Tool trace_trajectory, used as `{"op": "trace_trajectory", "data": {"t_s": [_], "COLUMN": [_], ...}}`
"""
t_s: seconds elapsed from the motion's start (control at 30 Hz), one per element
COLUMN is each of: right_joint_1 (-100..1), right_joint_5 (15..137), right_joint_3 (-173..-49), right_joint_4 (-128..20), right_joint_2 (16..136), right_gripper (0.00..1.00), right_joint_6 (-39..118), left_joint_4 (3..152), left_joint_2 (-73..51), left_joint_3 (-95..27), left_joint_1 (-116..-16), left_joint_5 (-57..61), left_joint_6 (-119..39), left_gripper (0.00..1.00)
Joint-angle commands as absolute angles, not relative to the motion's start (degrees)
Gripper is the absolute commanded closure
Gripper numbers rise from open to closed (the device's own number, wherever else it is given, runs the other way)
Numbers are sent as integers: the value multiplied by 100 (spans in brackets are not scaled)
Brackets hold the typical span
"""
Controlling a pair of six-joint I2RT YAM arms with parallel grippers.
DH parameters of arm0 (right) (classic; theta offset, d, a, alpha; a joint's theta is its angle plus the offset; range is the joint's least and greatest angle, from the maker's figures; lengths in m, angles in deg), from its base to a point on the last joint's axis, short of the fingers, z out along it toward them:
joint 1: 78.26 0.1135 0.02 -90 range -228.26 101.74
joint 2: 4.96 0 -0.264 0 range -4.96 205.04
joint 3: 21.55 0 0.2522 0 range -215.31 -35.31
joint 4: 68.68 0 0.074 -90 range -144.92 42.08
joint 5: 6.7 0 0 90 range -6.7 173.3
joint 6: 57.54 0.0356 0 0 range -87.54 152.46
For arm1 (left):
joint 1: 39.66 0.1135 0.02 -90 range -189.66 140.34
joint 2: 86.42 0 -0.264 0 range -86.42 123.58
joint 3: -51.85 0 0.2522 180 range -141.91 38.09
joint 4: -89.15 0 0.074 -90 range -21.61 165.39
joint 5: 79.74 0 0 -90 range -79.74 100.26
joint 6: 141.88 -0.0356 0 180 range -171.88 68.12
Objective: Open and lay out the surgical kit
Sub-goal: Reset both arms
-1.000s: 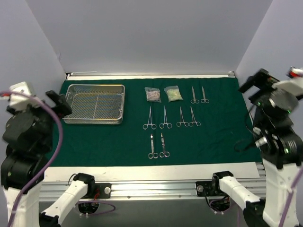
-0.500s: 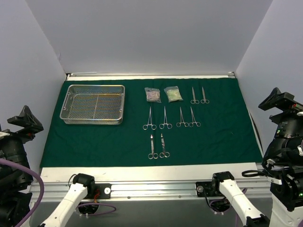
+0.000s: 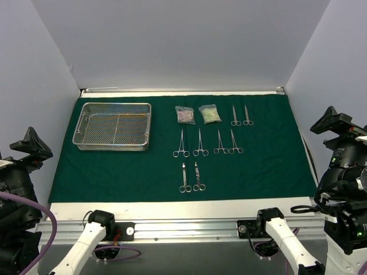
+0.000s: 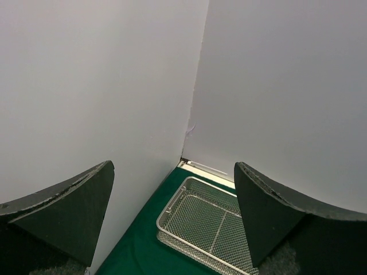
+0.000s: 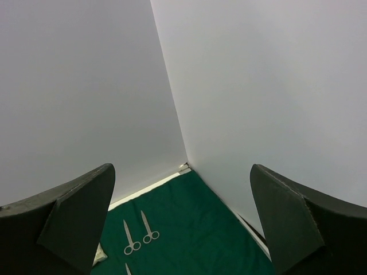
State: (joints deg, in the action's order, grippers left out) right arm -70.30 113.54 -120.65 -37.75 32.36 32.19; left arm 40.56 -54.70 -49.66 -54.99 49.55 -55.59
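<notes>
**Kit spread out, both arms parked off the cloth**

The left gripper (image 4: 173, 166) has its jaws spread wide with nothing between them. The right gripper (image 5: 182, 167) is likewise released and empty. Both wrist cameras tilt up at the enclosure walls (image 4: 86, 86). From above, each arm sits folded at a near corner of the table (image 3: 172, 209), off the work area, probably so the layout is not disturbed.

Well ahead of and below the left jaws, the wire-mesh tray (image 3: 103, 129) rests on the far left of the green cloth wrap (image 3: 114, 172), and it looks empty. Ahead of the right jaws, the far pair of clamps (image 3: 235, 116) lies on the cloth near its far right.

The wrap is opened flat across the table. The two clear pouches (image 3: 184, 114) lie side by side just right of the tray. A row of four clamps (image 3: 200, 143) comes nearer, and the near pair of clamps (image 3: 184, 177) is closest to the arms. The pieces lie apart in rows, ring handles toward the arms, presumably so each can be picked out singly. Judged from this, the laying-out looks finished or nearly so.
</notes>
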Motion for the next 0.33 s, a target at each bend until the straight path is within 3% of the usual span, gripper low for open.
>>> {"op": "trace_trajectory", "data": {"t_s": [0.0, 0.3], "right_joint_1": [-6991, -6991], "right_joint_5": [11283, 11186], "right_joint_3": [-11977, -11916], "right_joint_4": [-4156, -4279], "right_joint_2": [3222, 3266], "right_gripper": [0, 0], "right_joint_6": [3211, 3229], "left_joint_4": [4489, 4603], "left_joint_2": [-5531, -5557], "left_joint_3": [-4901, -4778], "left_joint_1": [-5521, -5521], "left_joint_5": [5016, 4937], "left_joint_6": [-5628, -5496], "left_gripper": [6, 6]}}
